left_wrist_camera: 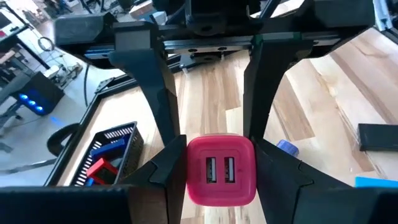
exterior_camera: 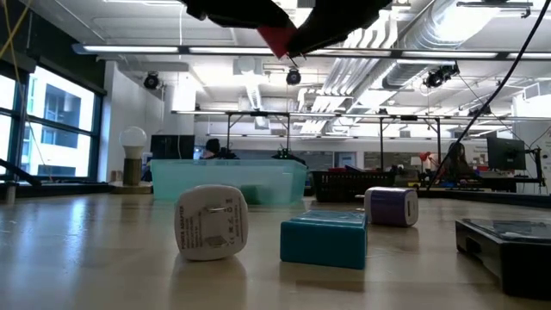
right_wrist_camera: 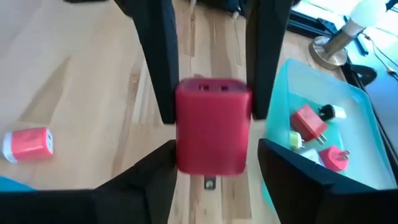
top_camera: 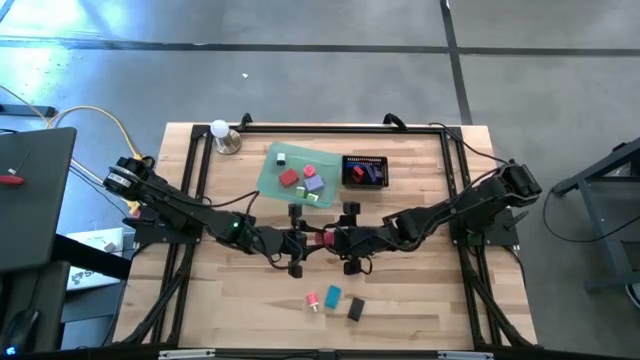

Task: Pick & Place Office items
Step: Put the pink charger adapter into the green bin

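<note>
Above the middle of the desk point(top_camera: 400, 290) the two arms meet tip to tip over a pink-red charger block point(top_camera: 326, 239), raised off the wood. The left gripper point(left_wrist_camera: 219, 171) has its fingers point(left_wrist_camera: 163, 163) closed against both sides of the block, whose twin sockets face its camera. The right gripper point(right_wrist_camera: 214, 163) faces it from the other side with its fingers point(right_wrist_camera: 290, 169) standing apart from the block's flanks, not pressing it. Behind them the translucent green tray point(top_camera: 268, 170) holds several small items, and the black mesh basket point(top_camera: 364, 172) sits just beside it. Near the front edge lie a small red-and-white piece point(top_camera: 312, 300), a teal block point(top_camera: 332, 295) and a black block point(top_camera: 355, 309).
</note>
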